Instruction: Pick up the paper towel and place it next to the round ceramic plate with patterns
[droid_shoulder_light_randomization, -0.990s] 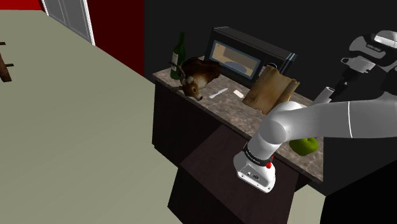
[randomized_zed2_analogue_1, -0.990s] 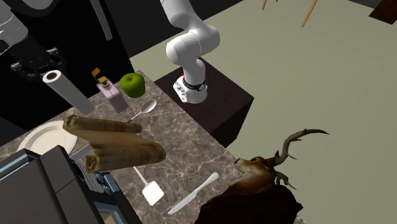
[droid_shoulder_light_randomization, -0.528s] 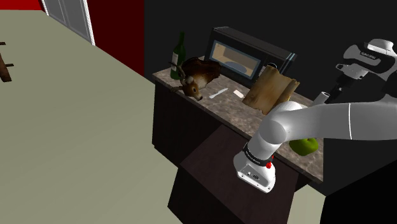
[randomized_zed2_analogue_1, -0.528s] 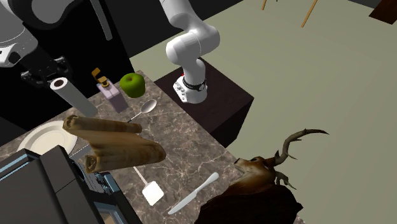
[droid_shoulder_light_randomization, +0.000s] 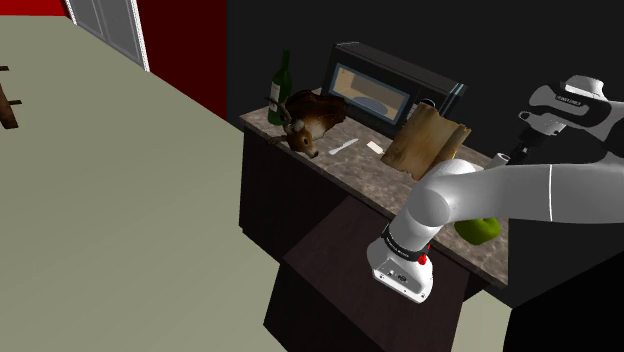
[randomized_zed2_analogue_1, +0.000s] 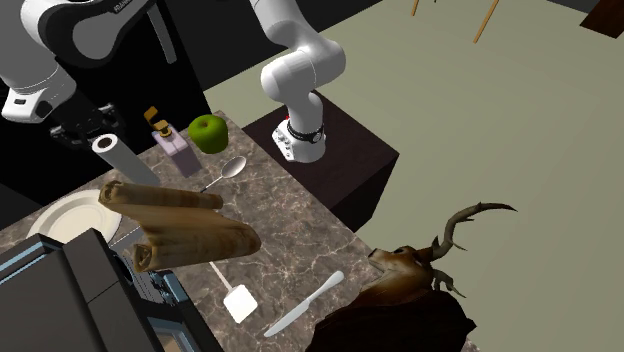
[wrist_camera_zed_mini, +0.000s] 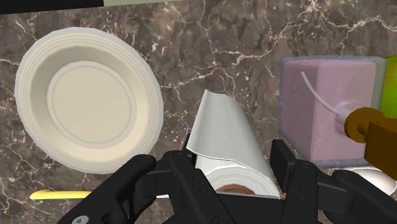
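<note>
Lowered since a second ago, the gripper (randomized_zed2_analogue_1: 88, 122) has brought the paper towel (wrist_camera_zed_mini: 224, 137) closer to the marble counter (randomized_zed2_analogue_1: 300, 225). On that counter the pale round plate (wrist_camera_zed_mini: 89, 102) lies flat. The paper towel hangs tilted just beside the plate, apart from its rim, its upper end pinched between the fingers. Whether its lower end touches the stone is unclear. A pink soap dispenser (wrist_camera_zed_mini: 324, 105) stands on the paper towel's far side from the plate, and a green apple (randomized_zed2_analogue_1: 208, 131) lies farther still.
</note>
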